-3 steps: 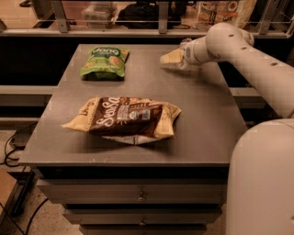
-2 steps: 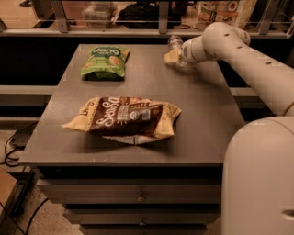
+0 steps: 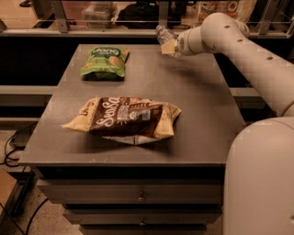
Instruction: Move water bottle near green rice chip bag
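Note:
The green rice chip bag [image 3: 105,62] lies flat at the far left of the grey table [image 3: 193,105]. My gripper [image 3: 169,46] is at the far right of the table, lifted above its back edge. It is shut on the small clear water bottle [image 3: 162,34], which sticks out tilted up and to the left of the fingers. The bottle hangs in the air well to the right of the green bag, about a bag's width and a half away. My white arm [image 3: 239,41] reaches in from the right.
A larger brown-and-cream snack bag [image 3: 126,118] lies in the middle front of the table. A rail and shelf with dark items [image 3: 138,11] run behind the table. My white base [image 3: 262,179] fills the lower right. Drawers [image 3: 138,197] are under the tabletop.
My gripper has lifted the water bottle off the table's far right and carried it up and slightly left. The two bags have not moved.

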### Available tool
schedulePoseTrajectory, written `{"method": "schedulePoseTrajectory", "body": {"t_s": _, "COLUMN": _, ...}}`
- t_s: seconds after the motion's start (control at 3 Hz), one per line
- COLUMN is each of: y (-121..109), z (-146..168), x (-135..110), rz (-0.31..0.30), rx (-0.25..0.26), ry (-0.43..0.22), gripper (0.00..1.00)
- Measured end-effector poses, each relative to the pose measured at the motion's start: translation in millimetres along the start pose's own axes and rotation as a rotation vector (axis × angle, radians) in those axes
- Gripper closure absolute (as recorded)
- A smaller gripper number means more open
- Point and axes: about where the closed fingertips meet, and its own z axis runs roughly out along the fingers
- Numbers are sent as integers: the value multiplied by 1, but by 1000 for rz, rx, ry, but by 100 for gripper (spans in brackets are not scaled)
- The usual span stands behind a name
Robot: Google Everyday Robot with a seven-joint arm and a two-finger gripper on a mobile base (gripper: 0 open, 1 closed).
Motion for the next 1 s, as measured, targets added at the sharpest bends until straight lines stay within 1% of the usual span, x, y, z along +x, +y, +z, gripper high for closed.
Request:
{"method": "schedulePoseTrajectory", "body": {"t_s": 0.33, "y": 24, "z": 1, "x": -13, "rz": -68, "rx": -49, "ry": -7, "gripper": 100}}
{"method": "schedulePoseTrajectory", "body": {"t_s": 0.67, "y": 48, "z": 7, "x": -10, "rz": -93, "rx": -113, "ry": 13, "gripper": 100}}
{"method": "schedulePoseTrajectory", "body": {"t_s": 1.0, "y": 70, "z": 13, "x": 0, "rz": -89, "rx": -179, "ry": 35, "gripper": 100}}
